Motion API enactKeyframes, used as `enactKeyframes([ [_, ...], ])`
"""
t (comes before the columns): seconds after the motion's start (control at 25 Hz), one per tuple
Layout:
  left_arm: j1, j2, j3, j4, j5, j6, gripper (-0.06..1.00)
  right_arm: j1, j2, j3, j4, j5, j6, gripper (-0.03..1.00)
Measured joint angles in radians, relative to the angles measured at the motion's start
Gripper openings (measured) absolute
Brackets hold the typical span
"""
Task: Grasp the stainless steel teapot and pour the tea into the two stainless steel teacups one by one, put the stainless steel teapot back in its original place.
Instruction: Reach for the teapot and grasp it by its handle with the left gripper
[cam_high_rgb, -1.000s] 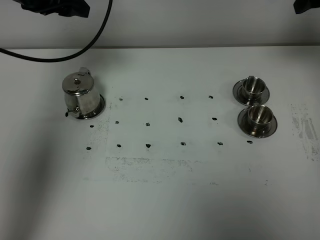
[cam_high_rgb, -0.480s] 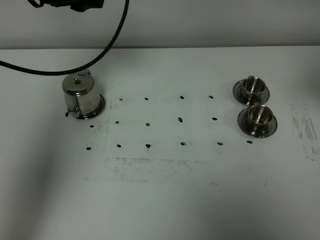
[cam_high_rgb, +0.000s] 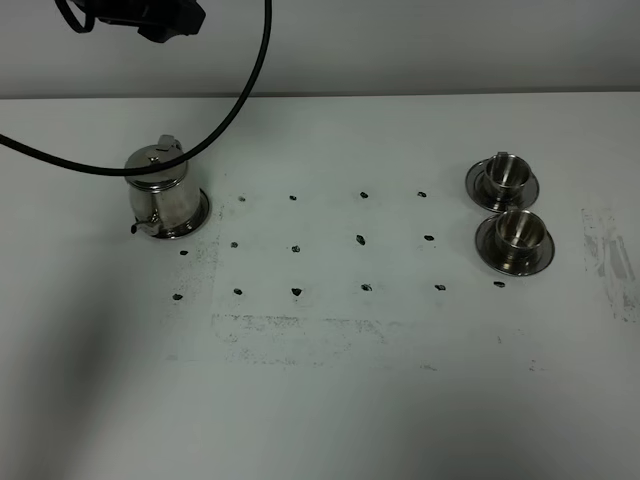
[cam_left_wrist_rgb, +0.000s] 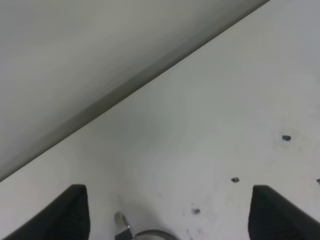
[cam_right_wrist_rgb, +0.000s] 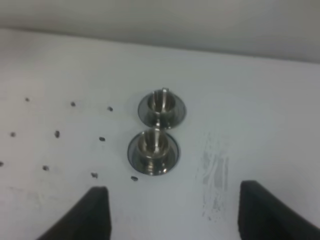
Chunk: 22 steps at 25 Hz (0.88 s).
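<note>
The stainless steel teapot (cam_high_rgb: 160, 190) sits upright on its round disc (cam_high_rgb: 204, 210) at the left of the desk (cam_high_rgb: 330, 400), lid on, so I judge nothing has been poured yet; that disc is also where it must go back. The two teacups, far (cam_high_rgb: 505, 175) and near (cam_high_rgb: 517, 230), stand on their saucers one behind the other at the right, well apart from the pot, which should let me fill one after the other with little travel. My left tool (cam_left_wrist_rgb: 168, 200) hangs above the pot, fingers spread wide with nothing between them. The right tool (cam_right_wrist_rgb: 173, 192) is only part open and empty, looking down on the cups. The left wrist view catches only a sliver of the pot's top. In the high view the black cable (cam_high_rgb: 243, 100) crosses the lid, so I can't make out the knob. The tea is out of sight, and I can't tell whether the cups hold any
</note>
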<state>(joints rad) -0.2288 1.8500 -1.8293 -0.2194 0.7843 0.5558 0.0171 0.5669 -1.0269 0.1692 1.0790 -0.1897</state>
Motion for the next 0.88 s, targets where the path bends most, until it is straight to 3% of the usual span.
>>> enactKeyframes([
  [0.32, 0.0, 0.0, 0.0, 0.002, 0.0, 0.0, 0.63, 0.0, -0.281, 0.221, -0.011, 0.013, 0.064, 0.53],
  [0.64, 0.0, 0.0, 0.0, 0.002, -0.003, 0.0, 0.63, 0.0, -0.477, 0.446, -0.044, -0.035, 0.067, 0.53],
  [0.88, 0.0, 0.0, 0.0, 0.002, -0.004, 0.0, 0.63, 0.0, -0.506, 0.502, -0.097, 0.033, 0.067, 0.53],
])
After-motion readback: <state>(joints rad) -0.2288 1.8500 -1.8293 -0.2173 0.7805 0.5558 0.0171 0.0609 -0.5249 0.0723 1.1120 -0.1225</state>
